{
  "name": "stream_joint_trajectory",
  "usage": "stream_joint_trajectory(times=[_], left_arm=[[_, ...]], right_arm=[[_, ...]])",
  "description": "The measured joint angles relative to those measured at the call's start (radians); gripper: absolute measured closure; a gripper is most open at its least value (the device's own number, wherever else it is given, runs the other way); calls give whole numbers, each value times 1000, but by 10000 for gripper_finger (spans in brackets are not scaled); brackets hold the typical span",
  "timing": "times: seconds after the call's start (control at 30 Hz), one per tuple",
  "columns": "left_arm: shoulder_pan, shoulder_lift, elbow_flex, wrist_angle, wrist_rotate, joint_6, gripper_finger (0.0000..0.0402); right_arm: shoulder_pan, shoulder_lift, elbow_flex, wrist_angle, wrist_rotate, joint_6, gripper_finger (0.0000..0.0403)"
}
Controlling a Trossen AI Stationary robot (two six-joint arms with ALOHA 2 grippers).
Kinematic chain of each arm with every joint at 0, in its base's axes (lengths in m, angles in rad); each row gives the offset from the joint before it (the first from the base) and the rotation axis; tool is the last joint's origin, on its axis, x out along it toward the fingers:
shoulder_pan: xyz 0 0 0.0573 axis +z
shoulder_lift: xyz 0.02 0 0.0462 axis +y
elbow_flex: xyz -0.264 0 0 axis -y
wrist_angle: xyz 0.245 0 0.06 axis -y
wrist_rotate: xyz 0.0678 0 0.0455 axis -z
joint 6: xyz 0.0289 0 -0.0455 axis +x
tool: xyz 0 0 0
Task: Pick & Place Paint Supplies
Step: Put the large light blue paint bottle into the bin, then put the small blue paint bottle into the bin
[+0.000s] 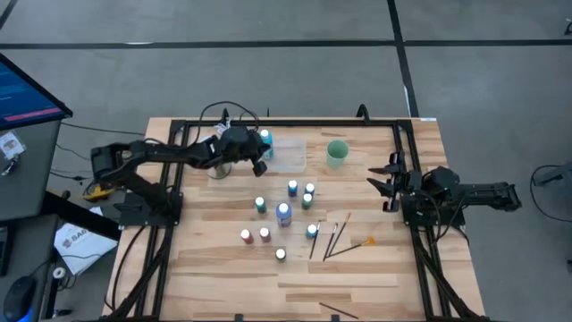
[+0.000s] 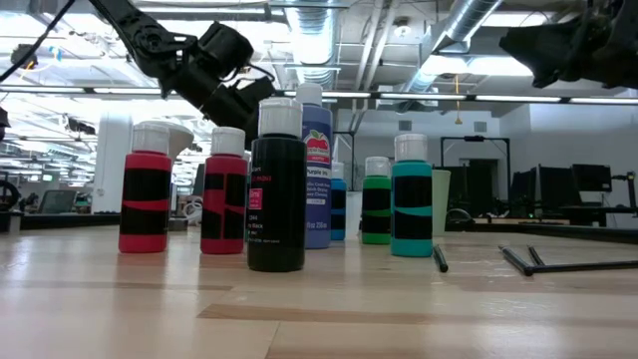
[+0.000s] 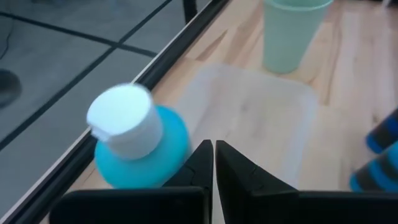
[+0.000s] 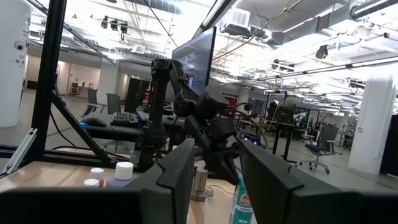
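Left pincer [image 3: 213,163], fingers pressed together with no gap and nothing between them, poised above the clear tray [image 1: 288,154] at the far side of the bench [image 1: 357,277]; a light-blue bottle [image 3: 140,144] stands just beside its fingertips at the tray's edge. Risk: any sideways drift of the shut fingers could knock this bottle over or off the bench's rail. The left arm reaches across from the left edge. Remaining bottles [image 1: 284,213] and brushes [image 1: 337,237] lie mid-bench. Right pincer [image 1: 388,182], spread and empty, waits at the right edge.
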State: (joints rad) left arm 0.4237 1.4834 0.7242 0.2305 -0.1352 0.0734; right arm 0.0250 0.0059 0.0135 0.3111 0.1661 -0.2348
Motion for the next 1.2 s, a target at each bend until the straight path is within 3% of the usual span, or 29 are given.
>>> stream_joint_trajectory(times=[0.5,0.8,1.0,1.2], left_arm=[[14,27,0,20,-87,53,401],[-11,9,-1,31,-68,43,395],[-83,-149,0,36,-58,51,342],[-176,-383,0,-35,-56,50,259]], right_arm=[[0,0,0,-15,0,0,278],[-1,0,0,33,0,-1,278],[-2,13,26,86,108,-49,260],[-2,156,125,58,206,-52,210]])
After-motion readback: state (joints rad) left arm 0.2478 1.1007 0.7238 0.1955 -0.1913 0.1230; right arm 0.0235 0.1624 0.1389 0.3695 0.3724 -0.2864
